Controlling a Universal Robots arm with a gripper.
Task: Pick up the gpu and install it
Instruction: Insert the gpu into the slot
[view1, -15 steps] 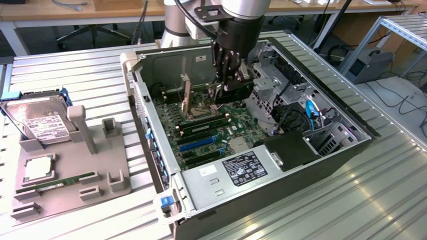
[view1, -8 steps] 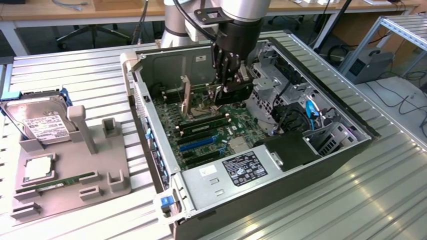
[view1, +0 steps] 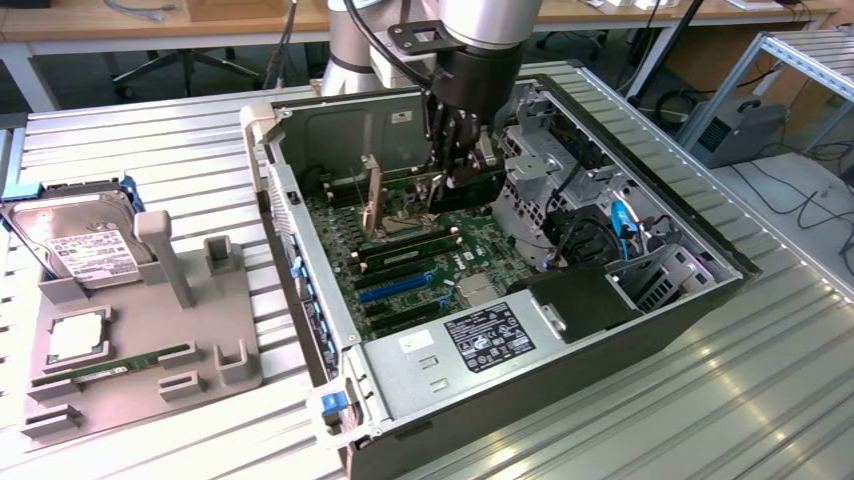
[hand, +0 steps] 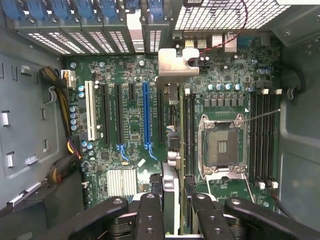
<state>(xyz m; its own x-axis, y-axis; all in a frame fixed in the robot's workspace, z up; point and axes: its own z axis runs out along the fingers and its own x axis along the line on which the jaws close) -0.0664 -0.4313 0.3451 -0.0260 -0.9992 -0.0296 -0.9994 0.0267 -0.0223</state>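
Gripper clamping gpu (edge-on), inside case, over motherboard

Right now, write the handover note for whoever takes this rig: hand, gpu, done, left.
Hand: shut on the gpu, inside the open computer case.
Gpu: held upright, edge-on over the motherboard, beside the blue slot, with its silver bracket toward the case's rear openings.
Done: pickup.
Left: I cannot tell whether the card is seated in a slot; the hand has not released it.

open computer case, motherboard, hard drive, RAM stick
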